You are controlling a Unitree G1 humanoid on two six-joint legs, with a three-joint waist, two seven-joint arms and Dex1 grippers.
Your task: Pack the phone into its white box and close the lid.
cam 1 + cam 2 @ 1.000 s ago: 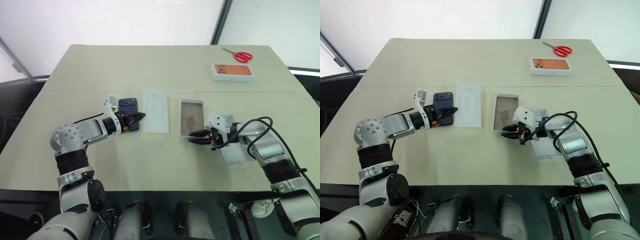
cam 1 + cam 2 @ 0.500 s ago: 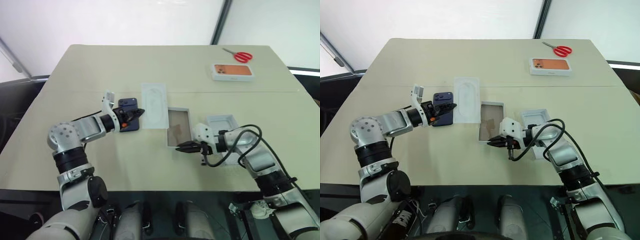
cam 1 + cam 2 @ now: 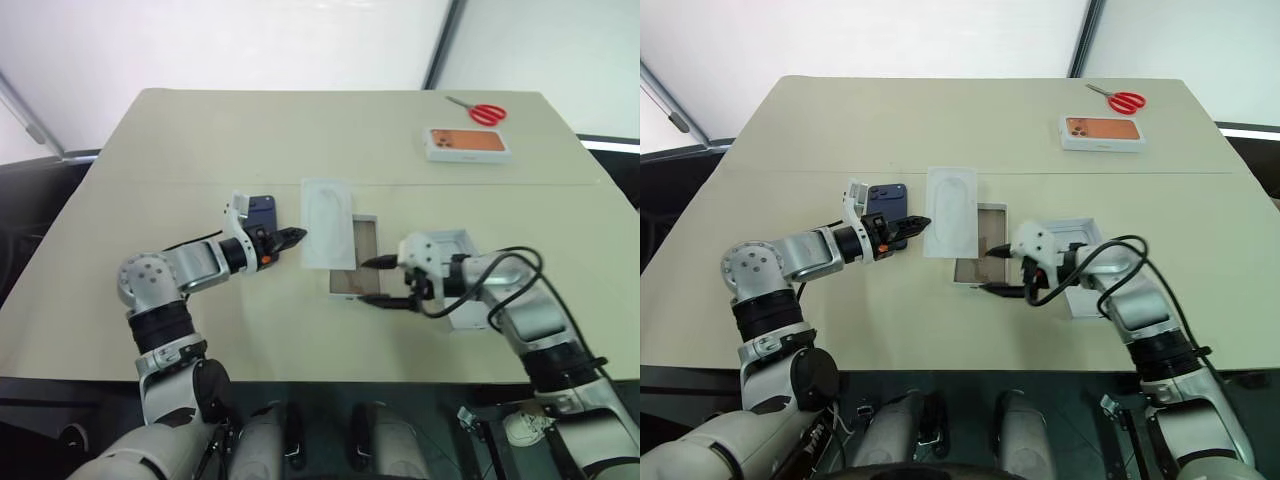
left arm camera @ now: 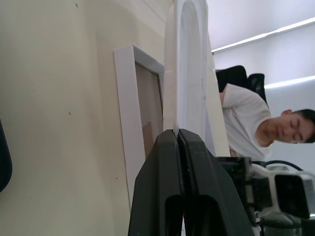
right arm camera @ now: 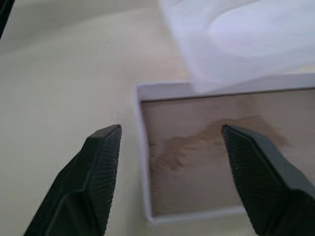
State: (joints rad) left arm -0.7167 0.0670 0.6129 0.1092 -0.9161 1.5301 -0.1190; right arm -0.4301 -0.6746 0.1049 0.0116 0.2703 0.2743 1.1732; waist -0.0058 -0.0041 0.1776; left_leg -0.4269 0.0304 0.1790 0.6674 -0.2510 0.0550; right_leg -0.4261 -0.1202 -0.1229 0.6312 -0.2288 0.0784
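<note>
One shallow white box (image 3: 352, 258) with a brownish floor lies lengthwise away from the robot. Right fingers (image 5: 101, 162) straddle its near wall, spread wide; left fingers (image 4: 172, 162) pinch the white insert tray (image 3: 328, 222).

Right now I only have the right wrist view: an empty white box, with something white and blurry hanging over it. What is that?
Observer: It's the insert tray, pinched by the shut left end effector and overlapping the left side of the white box.
Operator: And where's the phone?
Observer: The phone lies on the table left of the tray, just beyond the left end effector.
</note>
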